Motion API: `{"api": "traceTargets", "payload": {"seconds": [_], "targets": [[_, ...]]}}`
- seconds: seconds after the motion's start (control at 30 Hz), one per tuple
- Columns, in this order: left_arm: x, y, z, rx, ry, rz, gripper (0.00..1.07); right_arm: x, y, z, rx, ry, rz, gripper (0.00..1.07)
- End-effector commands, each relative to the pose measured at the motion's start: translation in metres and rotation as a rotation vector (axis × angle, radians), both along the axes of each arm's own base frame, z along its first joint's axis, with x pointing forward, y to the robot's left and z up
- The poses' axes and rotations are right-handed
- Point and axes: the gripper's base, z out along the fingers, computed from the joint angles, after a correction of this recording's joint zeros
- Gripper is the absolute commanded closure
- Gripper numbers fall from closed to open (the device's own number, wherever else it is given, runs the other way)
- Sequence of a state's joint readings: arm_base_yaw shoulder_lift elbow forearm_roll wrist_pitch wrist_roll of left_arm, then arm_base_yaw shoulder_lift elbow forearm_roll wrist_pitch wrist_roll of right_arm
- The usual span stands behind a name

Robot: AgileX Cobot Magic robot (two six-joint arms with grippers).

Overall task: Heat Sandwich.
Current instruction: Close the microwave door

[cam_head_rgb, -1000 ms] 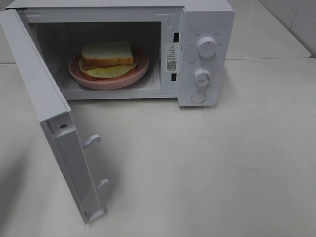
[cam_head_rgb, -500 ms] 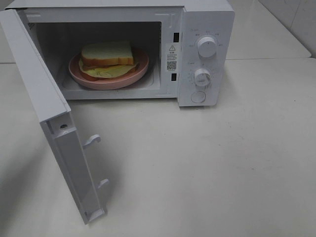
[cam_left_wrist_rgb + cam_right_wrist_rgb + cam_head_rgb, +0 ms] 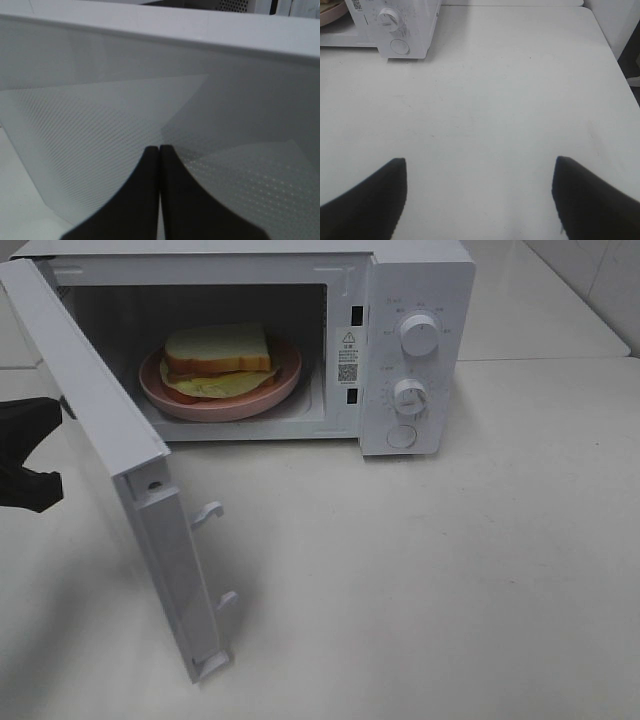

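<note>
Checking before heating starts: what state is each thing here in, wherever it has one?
microwave door: open, swung partway out.
sandwich: inside the microwave, lying on the pink plate.
pink plate: on the microwave floor.
left gripper: shut, tips at the door's outer face.
right gripper: open, empty, over the table.

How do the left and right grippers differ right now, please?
The left gripper is shut, jaws together, close up to the microwave door; the right gripper is open and empty. The left faces the door, while the right hangs above the table. Both are dark.
</note>
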State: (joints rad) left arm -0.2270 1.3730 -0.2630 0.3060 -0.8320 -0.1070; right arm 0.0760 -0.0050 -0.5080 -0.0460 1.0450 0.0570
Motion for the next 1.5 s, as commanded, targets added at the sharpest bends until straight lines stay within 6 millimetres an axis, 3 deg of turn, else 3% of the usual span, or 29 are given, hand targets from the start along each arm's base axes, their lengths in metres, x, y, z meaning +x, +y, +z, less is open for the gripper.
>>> {"api": "traceTargets", "payload": {"seconds": [0.03,0.27,0.47,0.83,1.5], "targets": [[0.004,-0.009,0.002,-0.048,-0.029,0.012,1.07,-0.003,0.0,0.0,0.0,-0.034,-0.003,0.31],[0.005,-0.021,-0.005,-0.025,-0.032,0.043,1.07,-0.003,0.0,0.0,0.0,-0.034,-0.003,0.31],[0.01,-0.044,-0.007,0.005,-0.041,0.041,1.07,-0.003,0.0,0.0,0.0,-0.034,-0.003,0.31],[0.033,-0.092,-0.006,-0.017,-0.05,0.036,1.07,-0.003,0.0,0.0,0.0,-0.034,-0.003,0.31],[0.077,-0.155,0.002,0.016,-0.048,0.097,1.07,-0.003,0.0,0.0,0.0,-0.034,-0.003,0.31]]}}
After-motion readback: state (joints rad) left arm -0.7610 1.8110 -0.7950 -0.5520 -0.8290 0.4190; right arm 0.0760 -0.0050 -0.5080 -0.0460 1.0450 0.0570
